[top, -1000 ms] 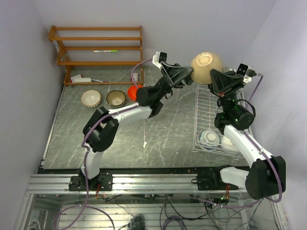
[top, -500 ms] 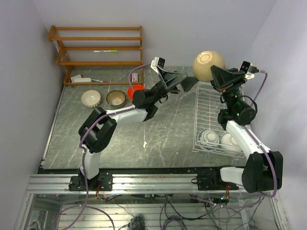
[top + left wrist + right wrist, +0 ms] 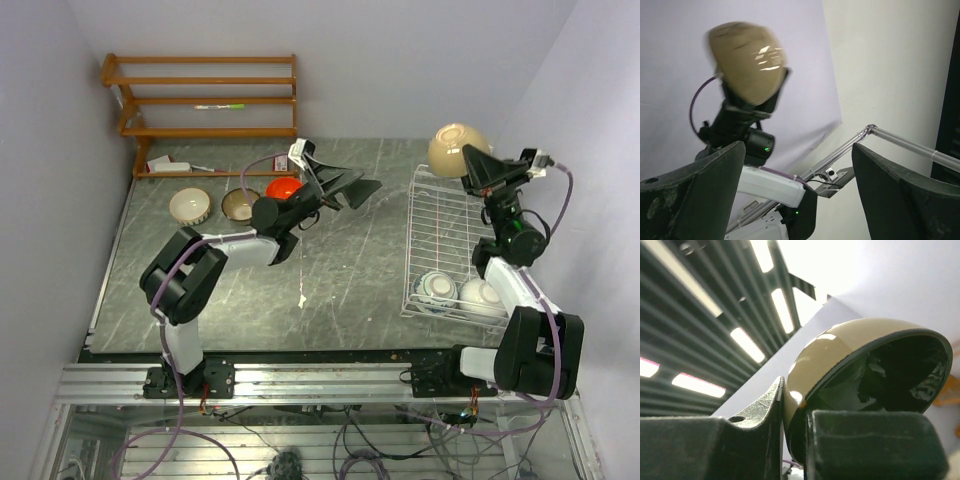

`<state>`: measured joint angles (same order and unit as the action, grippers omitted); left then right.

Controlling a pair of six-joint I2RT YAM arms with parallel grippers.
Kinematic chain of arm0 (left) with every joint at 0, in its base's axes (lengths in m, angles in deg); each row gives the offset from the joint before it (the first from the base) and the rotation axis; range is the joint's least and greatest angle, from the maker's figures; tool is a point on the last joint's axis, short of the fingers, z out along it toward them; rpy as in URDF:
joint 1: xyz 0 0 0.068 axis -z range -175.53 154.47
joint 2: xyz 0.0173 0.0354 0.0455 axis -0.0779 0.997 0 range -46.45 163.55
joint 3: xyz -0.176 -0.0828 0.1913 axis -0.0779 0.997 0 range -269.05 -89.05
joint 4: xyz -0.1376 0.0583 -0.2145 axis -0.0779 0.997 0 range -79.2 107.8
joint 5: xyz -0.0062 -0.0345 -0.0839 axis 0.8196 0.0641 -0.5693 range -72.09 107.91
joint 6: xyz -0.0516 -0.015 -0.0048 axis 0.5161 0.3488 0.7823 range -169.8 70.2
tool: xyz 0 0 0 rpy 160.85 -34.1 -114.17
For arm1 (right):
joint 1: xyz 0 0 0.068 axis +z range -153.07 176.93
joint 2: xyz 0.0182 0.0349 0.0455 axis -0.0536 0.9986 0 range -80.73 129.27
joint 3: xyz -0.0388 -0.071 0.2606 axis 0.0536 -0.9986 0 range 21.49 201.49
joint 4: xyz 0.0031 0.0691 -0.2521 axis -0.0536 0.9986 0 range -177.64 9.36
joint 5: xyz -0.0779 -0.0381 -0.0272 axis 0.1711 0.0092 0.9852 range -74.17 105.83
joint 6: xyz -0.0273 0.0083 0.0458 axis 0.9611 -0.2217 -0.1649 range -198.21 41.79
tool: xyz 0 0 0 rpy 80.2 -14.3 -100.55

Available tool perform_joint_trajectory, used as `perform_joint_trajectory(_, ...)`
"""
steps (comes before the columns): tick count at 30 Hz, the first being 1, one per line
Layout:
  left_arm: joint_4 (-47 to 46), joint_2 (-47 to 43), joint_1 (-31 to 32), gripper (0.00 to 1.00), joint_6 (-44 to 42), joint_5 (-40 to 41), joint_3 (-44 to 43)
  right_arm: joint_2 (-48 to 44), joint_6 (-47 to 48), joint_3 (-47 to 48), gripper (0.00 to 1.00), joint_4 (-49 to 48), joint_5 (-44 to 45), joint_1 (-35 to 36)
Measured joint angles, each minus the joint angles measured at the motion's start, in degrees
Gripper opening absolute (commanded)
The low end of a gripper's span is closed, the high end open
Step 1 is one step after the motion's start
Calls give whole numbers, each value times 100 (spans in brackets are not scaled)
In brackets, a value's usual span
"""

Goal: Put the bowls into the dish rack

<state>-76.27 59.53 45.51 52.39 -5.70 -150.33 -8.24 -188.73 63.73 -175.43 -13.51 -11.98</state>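
From above, the tan bowl is held by the right hand, raised near the dish rack's far end; the left hand is spread empty. From the left wrist, the bowl is seen well apart. From the right wrist, its rim is pinched between the fingers.

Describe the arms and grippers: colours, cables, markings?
The left arm and right arm match: white link shells, black rounded joint housings. The left gripper and right gripper are black with broad wedge-shaped fingers. A purple cable loops along each arm. No markings legible.
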Motion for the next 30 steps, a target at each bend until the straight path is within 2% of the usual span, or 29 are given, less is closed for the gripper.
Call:
perform_joint_trajectory(4,-4,-402,-157,96,-72,-109,302,7,-133,-944,0,17,-428,-433)
perform_joint_trajectory(10,-11,-754,-251,95,-188,-245,498,264,-168,-1602,0,17,-905,-981)
perform_joint_trajectory(20,-9,-975,-483,96,-282,-389,887,1316,-68,-1663,0,20,-1440,-1296)
perform_joint_trajectory(30,-11,-1202,-667,96,-337,-431,1139,1797,754,-1408,0,284,-1794,-1364)
